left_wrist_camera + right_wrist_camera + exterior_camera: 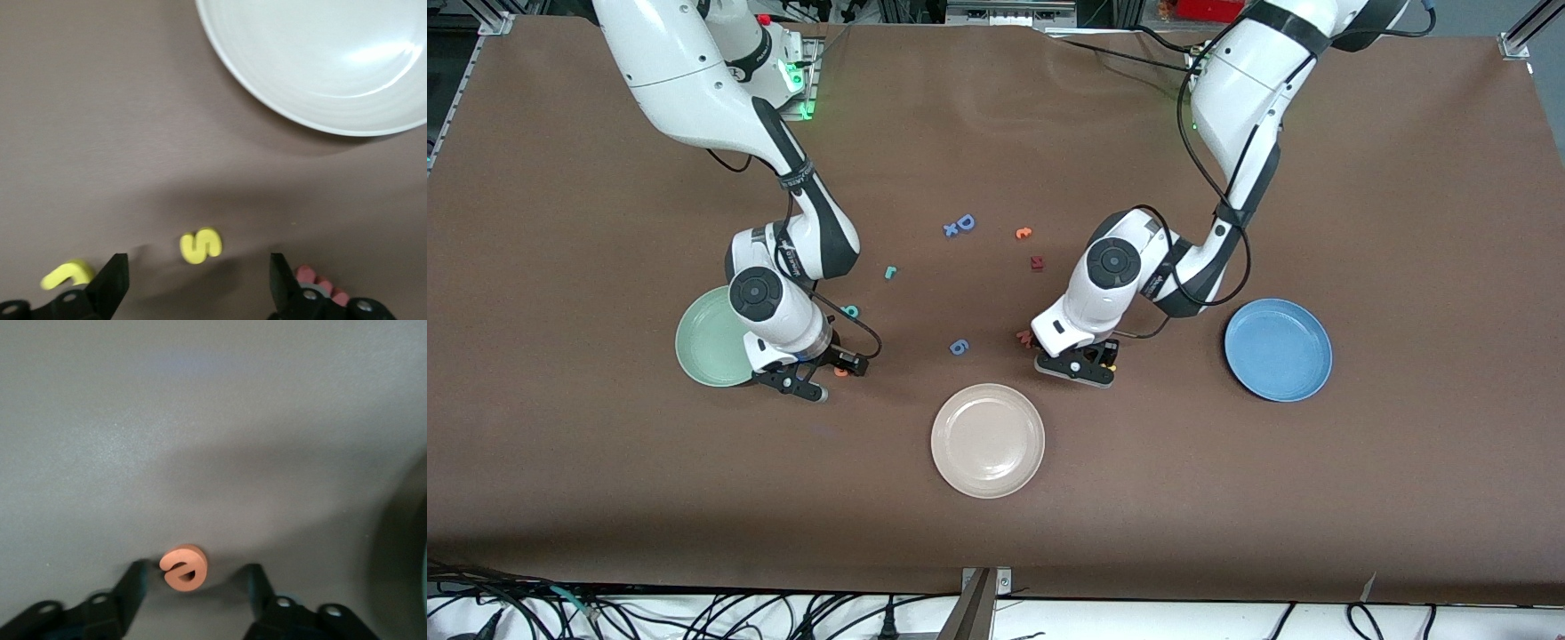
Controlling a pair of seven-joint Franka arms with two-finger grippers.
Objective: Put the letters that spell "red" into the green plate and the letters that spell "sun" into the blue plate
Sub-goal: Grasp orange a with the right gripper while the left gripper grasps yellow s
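Matt brown table [1227, 498], glossy cream plate [951, 462]

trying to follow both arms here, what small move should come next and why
Probably both grippers should close. The right gripper is down at the table with the orange "e" between its open fingers, beside the green plate. The left gripper likewise straddles the yellow "s", fingers apart. Neither letter is gripped yet.
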